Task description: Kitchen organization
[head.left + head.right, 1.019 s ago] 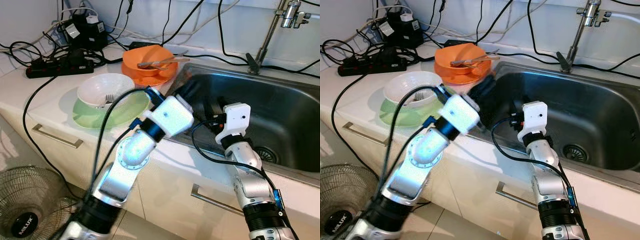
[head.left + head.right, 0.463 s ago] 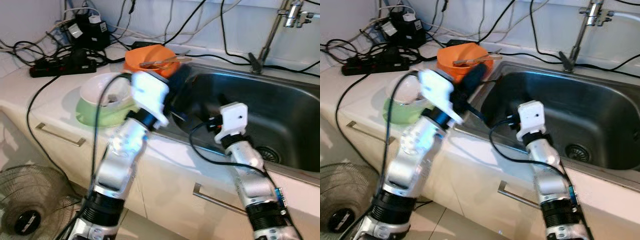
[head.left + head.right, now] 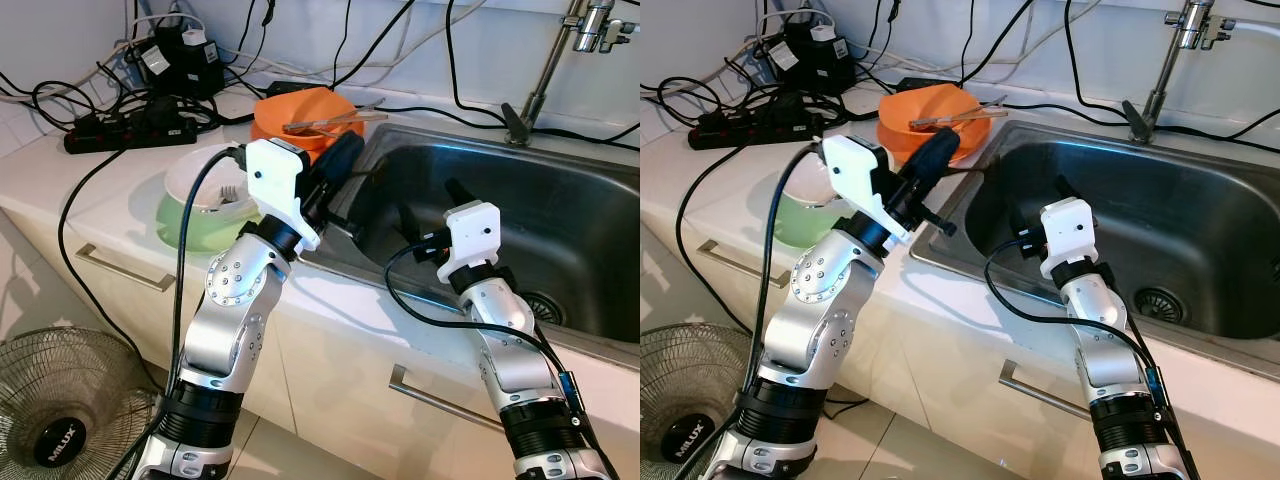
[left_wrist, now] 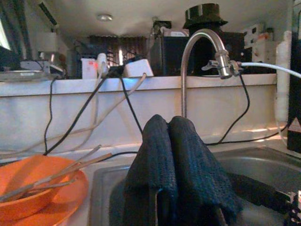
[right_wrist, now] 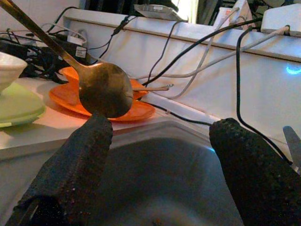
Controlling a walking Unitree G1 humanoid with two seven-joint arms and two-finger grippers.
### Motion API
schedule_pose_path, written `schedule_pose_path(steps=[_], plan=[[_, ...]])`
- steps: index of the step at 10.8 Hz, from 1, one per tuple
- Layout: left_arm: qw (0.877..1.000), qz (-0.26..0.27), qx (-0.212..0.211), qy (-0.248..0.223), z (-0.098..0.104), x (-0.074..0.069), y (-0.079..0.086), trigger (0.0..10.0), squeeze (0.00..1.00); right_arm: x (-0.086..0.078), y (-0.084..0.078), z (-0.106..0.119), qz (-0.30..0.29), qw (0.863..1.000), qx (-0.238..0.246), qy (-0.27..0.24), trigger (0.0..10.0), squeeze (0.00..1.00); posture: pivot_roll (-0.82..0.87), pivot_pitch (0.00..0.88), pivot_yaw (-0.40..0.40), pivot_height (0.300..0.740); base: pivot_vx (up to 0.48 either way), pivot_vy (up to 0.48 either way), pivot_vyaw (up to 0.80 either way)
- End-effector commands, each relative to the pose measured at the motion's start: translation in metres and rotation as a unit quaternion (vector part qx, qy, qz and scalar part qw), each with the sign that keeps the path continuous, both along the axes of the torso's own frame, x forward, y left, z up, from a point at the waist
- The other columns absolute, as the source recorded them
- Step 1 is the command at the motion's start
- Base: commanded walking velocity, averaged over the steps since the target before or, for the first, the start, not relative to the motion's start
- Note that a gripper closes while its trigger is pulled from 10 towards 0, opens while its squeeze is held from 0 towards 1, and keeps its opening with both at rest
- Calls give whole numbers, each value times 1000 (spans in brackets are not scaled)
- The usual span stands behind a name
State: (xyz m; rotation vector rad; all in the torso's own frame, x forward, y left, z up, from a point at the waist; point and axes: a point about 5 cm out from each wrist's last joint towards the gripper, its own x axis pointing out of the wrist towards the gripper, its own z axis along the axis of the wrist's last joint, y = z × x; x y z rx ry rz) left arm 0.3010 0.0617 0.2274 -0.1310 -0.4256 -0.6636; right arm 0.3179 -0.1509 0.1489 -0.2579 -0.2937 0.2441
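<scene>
Sorting has barely begun: your left gripper (image 3: 343, 160) is pressed shut on a spoon's handle beside the orange bowl (image 3: 305, 125), while your right gripper (image 5: 160, 165) gapes empty over the sink (image 3: 560, 230), the spoon (image 5: 104, 89) just ahead.

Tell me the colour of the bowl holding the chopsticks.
Orange bowl, clearest in the left eye view.

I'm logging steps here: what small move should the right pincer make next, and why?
Probably shift the right pincer sideways until the spoon sits between its fingers. It hangs open over the sink, and the spoon's bowl sits just outside one finger, so closing now would likely miss.
</scene>
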Motion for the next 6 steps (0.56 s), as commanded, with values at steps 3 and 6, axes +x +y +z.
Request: schedule_pose_path(steps=[3, 6], plan=[[999, -37, 5, 7, -1, -2, -9, 10000, 0, -1, 7, 8, 32, 999, -17, -15, 10000, 0, 49, 0, 93, 740, 0, 0, 0], [998, -55, 10, 16, -4, -4, -13, 10000, 0, -5, 19, 19, 64, 997, -9, -33, 10000, 0, 43, 0, 97, 740, 0, 0, 0]])
